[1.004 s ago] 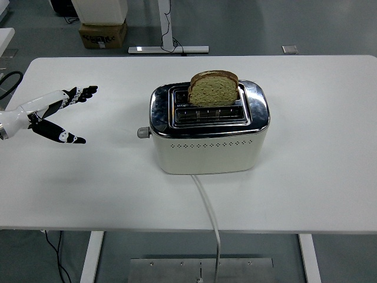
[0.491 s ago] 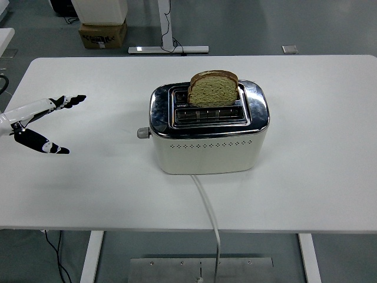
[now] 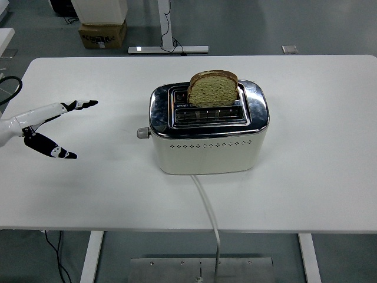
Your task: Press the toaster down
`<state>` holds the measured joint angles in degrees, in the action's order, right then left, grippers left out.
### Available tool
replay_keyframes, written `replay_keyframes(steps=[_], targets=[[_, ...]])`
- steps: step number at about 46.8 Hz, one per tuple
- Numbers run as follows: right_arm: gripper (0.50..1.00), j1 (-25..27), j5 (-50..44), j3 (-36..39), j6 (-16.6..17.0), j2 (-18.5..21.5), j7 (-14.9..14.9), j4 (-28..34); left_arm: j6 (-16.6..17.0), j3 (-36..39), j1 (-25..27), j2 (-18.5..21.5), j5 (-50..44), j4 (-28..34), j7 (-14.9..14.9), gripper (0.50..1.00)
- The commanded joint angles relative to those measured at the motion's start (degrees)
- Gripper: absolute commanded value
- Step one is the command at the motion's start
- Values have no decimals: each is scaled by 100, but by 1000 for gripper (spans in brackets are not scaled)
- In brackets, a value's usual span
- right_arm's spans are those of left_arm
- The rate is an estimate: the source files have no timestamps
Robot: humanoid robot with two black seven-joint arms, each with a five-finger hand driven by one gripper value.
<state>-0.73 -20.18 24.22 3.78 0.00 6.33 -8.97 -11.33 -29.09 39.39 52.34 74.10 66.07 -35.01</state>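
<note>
A cream and chrome toaster (image 3: 207, 131) stands mid-table with a slice of bread (image 3: 214, 89) sticking up out of its rear slot. Its lever knob (image 3: 141, 133) juts from the left end, in the raised position. My left hand (image 3: 66, 128) hovers over the table well to the left of the toaster, fingers (image 3: 82, 105) stretched toward it and thumb spread below, holding nothing. A wide gap of bare table separates it from the lever. The right arm does not show.
The toaster's white cord (image 3: 207, 206) runs from its front over the table's near edge. The white table (image 3: 318, 165) stretches wide on both sides. Beyond the far edge sit a cardboard box (image 3: 103, 34) and a desk leg on the floor.
The left hand drew back toward the left edge, then came forward again to the right, toward the toaster. Toaster, lever and bread have not moved.
</note>
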Motion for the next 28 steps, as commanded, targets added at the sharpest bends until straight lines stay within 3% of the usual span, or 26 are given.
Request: replay_keyframes(steps=[1,13,28], targets=[[1000,2,5,3,0,0,-1,0,17,-1,-80,22,52,90,1,1000],[1000,3,-3,-6,0,0,-1,0,96,-1,-80,-83,70,116,1,1000],[998,3,5,3,0,0,-1,0,96,-1,-19,-505,413,116,1,1000]])
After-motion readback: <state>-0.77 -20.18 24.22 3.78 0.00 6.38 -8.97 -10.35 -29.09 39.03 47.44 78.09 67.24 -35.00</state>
